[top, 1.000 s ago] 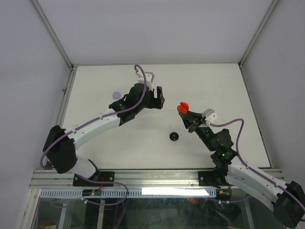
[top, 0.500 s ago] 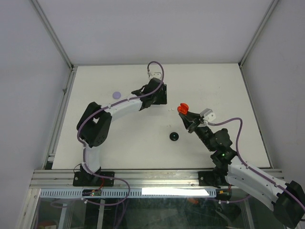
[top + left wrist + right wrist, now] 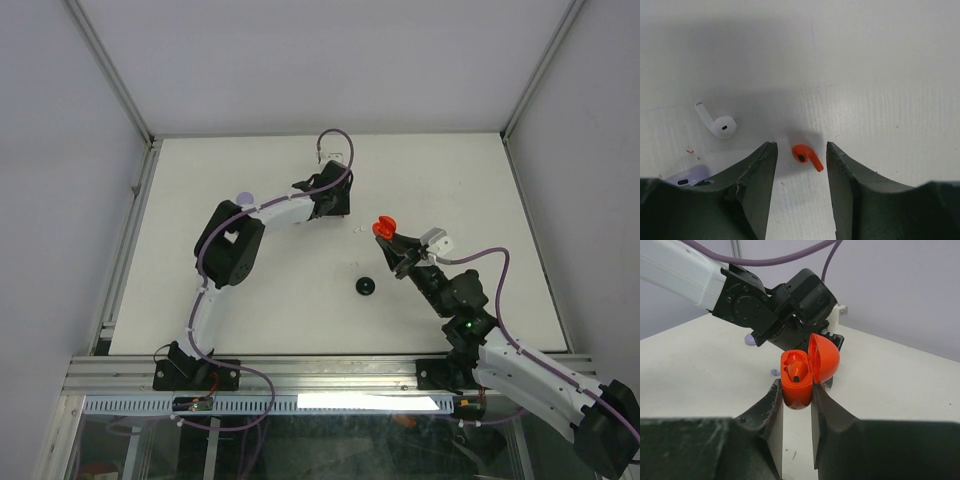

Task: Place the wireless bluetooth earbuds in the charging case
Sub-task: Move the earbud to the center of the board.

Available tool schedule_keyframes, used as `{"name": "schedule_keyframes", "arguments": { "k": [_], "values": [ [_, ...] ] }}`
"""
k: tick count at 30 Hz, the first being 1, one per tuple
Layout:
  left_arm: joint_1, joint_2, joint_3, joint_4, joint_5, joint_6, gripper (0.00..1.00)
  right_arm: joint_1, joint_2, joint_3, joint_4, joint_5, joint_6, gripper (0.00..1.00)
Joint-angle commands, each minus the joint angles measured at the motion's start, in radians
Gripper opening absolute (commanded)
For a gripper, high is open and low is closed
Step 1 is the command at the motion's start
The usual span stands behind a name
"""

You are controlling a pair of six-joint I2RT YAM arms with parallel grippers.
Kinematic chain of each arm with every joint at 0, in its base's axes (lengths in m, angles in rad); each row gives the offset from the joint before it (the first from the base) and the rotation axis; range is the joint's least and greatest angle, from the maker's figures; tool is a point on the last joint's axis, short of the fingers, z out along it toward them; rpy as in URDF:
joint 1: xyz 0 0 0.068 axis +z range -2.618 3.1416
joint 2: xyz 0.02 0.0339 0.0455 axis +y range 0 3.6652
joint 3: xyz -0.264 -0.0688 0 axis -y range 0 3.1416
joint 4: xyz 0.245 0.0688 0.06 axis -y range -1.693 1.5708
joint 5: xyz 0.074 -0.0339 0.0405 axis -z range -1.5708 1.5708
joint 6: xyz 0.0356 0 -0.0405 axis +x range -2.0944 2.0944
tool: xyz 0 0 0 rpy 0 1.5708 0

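Straddling the red earbud [image 3: 806, 156] on the surface [image 3: 880, 75], the left tool [image 3: 800, 147] stands open, daylight either side of the bud. The white earbud [image 3: 717, 122] lies nearby, and the lavender earbud [image 3: 687, 177] is half hidden by a finger. The right tool [image 3: 797, 389] is clamped on the charging case [image 3: 797, 377], lid up, seemingly with one bud seated inside.

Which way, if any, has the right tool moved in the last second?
No: the right tool and its red case stay at the same spot, up and right of the black puck.
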Motion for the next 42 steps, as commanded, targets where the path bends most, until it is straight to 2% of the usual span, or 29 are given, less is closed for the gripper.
{"name": "schedule_keyframes", "arguments": {
  "k": [1, 9, 17, 20, 30, 35, 42],
  "values": [
    [0.006, 0.037, 0.075, -0.016, -0.02, 0.034, 0.43, 0.003, -0.012, 0.003, 0.038, 0.011, -0.017, 0.0],
    [0.0, 0.059, 0.079, -0.065, 0.036, 0.045, 0.28, 0.003, -0.026, 0.008, 0.015, 0.01, -0.009, 0.0],
    [-0.018, -0.022, -0.027, -0.076, 0.073, 0.086, 0.13, 0.003, -0.056, 0.02, -0.026, -0.003, 0.008, 0.0],
    [-0.027, -0.071, -0.086, -0.077, 0.071, 0.12, 0.1, 0.003, -0.062, 0.022, -0.047, -0.009, 0.015, 0.0],
    [-0.085, -0.308, -0.34, -0.126, 0.091, 0.256, 0.11, 0.003, -0.092, 0.023, -0.091, -0.024, 0.053, 0.0],
    [-0.107, -0.398, -0.44, -0.156, 0.111, 0.269, 0.13, 0.003, -0.092, 0.021, -0.09, -0.026, 0.061, 0.0],
    [-0.116, -0.472, -0.503, -0.16, 0.098, 0.255, 0.22, 0.004, -0.09, 0.017, -0.093, -0.029, 0.063, 0.0]
  ]
}}
